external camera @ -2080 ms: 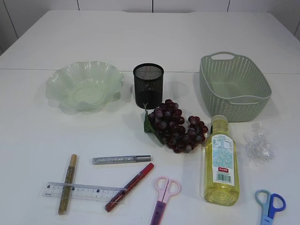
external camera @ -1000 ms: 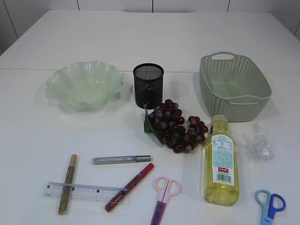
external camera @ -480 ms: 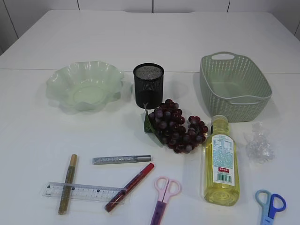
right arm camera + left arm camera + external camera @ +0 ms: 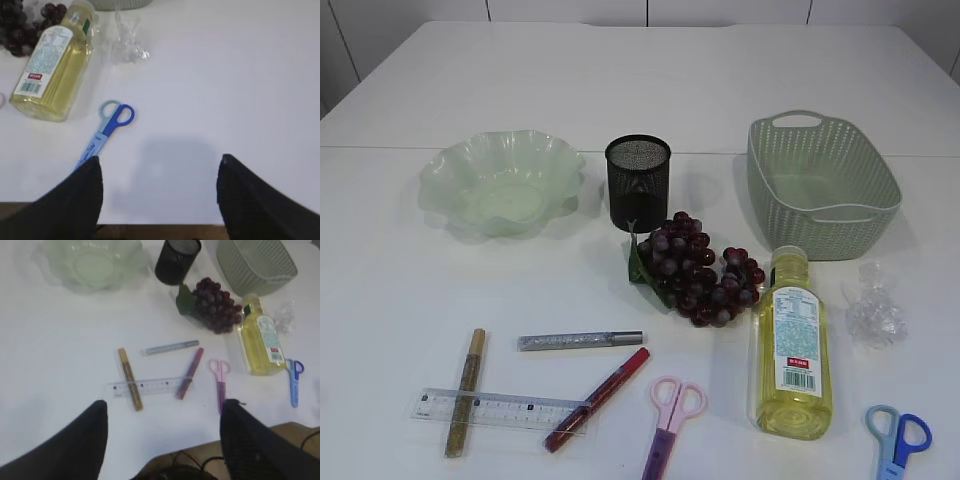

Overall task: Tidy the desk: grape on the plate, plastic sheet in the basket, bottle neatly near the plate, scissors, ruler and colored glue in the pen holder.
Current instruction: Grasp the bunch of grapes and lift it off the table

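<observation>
Both my hands empty, jaws wide apart: left hand (image 4: 162, 427) above the ruler (image 4: 150, 387) and glue pens (image 4: 130, 386), right hand (image 4: 159, 192) above bare worktop (image 4: 225, 90) near blue scissors (image 4: 107, 127). Grape (image 4: 695, 268) lies beside pen holder (image 4: 638, 183), bottle (image 4: 791, 345) on its side, plastic sheet (image 4: 876, 308) near the basket (image 4: 820, 180), plate (image 4: 500, 182) far left.

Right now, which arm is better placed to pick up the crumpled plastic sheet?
Probably the right. The plastic sheet lies ahead of the open right hand, near the basket; from the left hand it sits far off.
</observation>
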